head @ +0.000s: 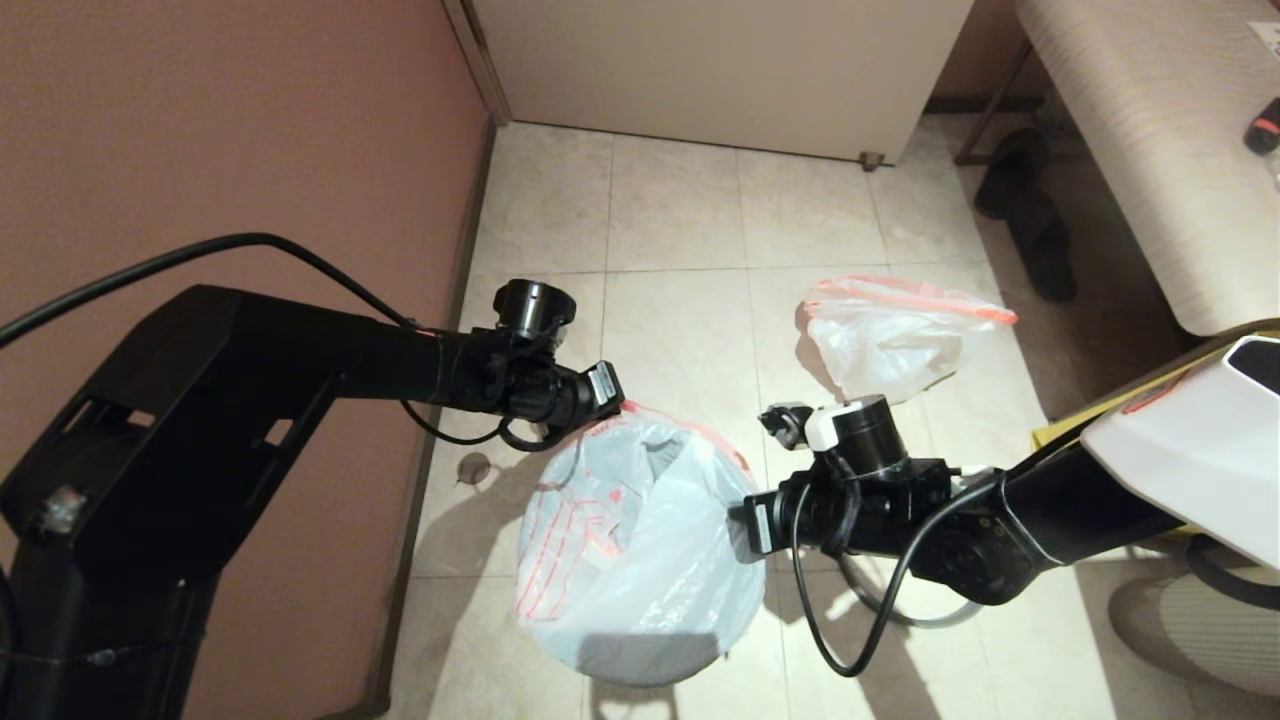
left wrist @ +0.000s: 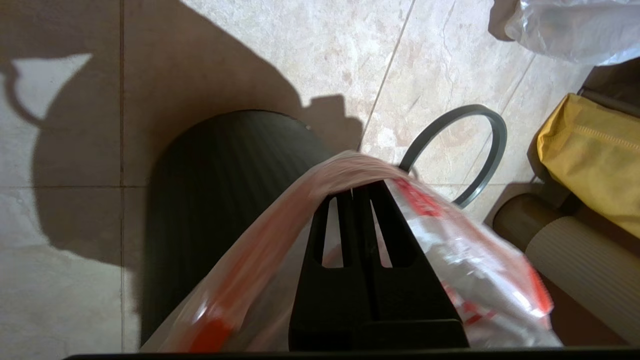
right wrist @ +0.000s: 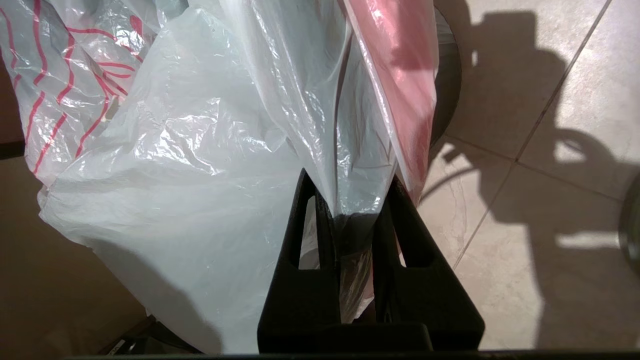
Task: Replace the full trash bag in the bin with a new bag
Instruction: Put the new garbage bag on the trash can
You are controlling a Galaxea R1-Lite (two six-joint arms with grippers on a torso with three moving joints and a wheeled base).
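Black fingers of the left gripper (left wrist: 356, 192) are pressed together, pinching the pink-red edge band of the new bag (head: 630, 540), which drapes over both fingertips. Beyond those fingertips stands the bin (left wrist: 220, 200), black and ribbed; its grey rim ring (left wrist: 462, 150) lies on the floor tiles (head: 680, 210) just beside it. The left arm reaches level from the wall side. The right gripper (right wrist: 352, 200) pinches the opposite edge of the new bag, a fold of film caught between its nearly closed fingers; that arm reaches in level from the other side. Between both grippers the bag mouth hangs open over the bin. The full trash bag (head: 895, 335) lies on the floor, well apart, behind the right gripper.
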